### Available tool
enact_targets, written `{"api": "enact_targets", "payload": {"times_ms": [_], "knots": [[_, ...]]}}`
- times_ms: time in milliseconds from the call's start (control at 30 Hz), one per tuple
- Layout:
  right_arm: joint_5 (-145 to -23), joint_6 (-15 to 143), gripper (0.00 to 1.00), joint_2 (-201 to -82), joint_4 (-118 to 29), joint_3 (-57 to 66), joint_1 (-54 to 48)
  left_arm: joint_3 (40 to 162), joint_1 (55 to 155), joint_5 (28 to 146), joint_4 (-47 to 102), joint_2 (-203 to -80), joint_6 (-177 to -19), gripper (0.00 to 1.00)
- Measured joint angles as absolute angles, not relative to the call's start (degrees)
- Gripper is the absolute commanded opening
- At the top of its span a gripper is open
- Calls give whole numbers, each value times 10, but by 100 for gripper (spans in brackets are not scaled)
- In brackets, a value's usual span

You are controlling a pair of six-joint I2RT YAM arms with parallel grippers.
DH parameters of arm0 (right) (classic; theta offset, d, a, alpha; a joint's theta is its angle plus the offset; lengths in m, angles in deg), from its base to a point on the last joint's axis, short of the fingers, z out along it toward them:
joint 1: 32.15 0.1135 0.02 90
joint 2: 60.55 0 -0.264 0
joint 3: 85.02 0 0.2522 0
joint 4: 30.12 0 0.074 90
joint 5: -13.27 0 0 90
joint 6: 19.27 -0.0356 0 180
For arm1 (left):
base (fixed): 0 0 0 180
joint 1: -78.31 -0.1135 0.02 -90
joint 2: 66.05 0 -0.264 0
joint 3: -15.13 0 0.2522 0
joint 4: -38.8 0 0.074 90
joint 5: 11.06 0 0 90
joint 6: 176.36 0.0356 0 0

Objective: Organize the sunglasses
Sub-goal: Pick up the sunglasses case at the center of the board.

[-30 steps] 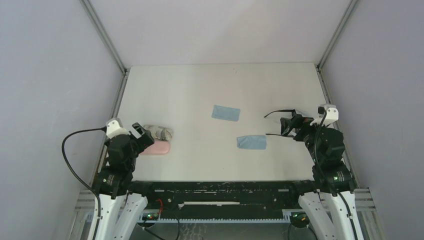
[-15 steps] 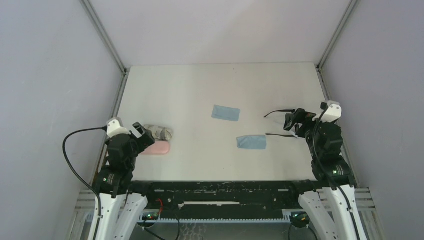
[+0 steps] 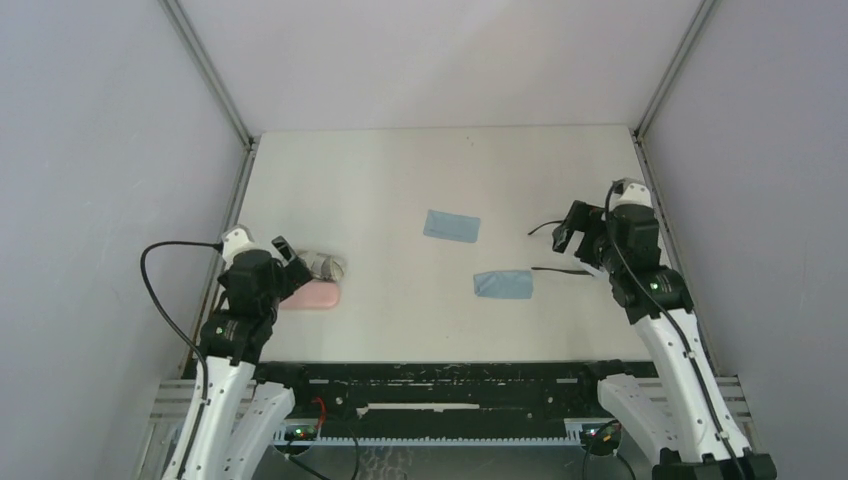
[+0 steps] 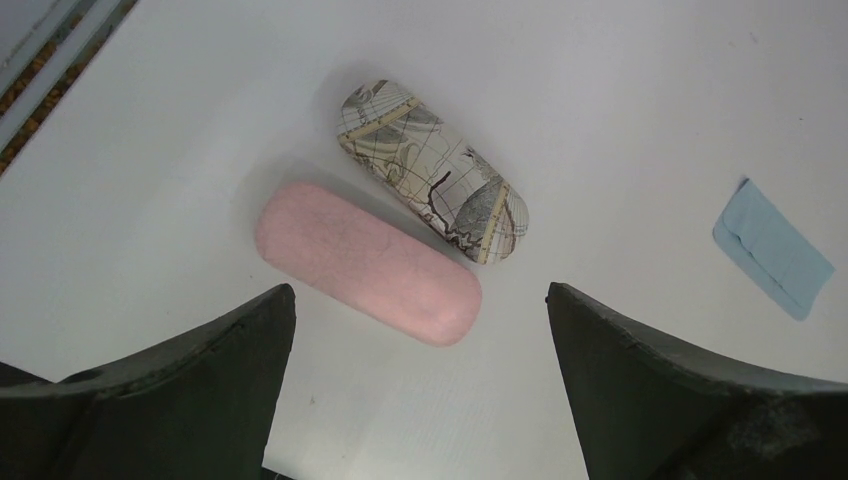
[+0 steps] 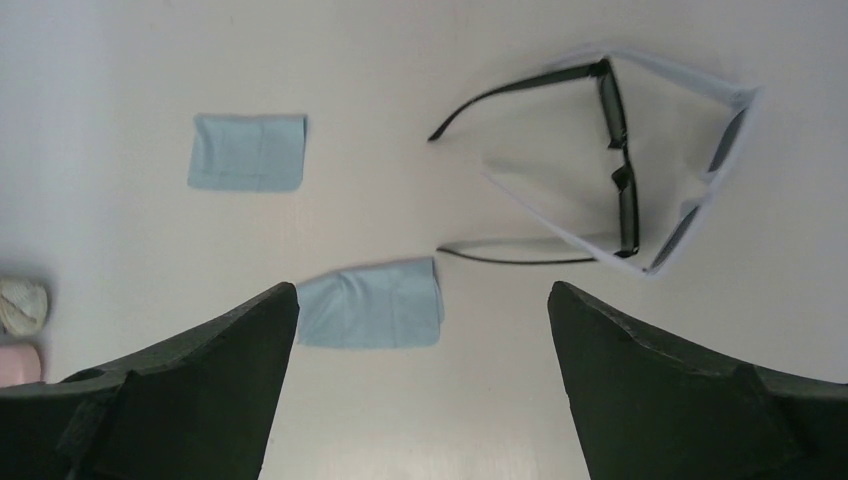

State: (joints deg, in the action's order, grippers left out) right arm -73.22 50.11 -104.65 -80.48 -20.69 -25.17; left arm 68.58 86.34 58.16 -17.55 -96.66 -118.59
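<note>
Right end effector has risen from the sunglasses, whole only wrist-side; it and left end effector gape.

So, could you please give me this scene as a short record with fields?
Sunglasses: black thin-framed sunglasses, arms unfolded, on the white table, right side
Cases: pink oblong case and map-patterned oblong case, closed, side by side, left side
Cloths: two light-blue rectangular cloths, flat, mid-table
Left gripper: open, empty, near the cases
Right gripper: open, empty, near the sunglasses
</note>
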Motion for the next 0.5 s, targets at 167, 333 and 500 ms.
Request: {"api": "enact_targets", "payload": {"times_ms": [167, 333, 500], "knots": [[-739, 502, 94, -1087, -826, -207, -209, 686, 863, 563, -169, -1020, -1247, 100], [-713, 500, 94, -1102, -831, -207, -160, 684, 862, 515, -167, -1056, -1344, 100], [-694, 492, 94, -1116, -824, -220, -144, 680, 861, 458, -183, -1099, -1445, 100]]}}
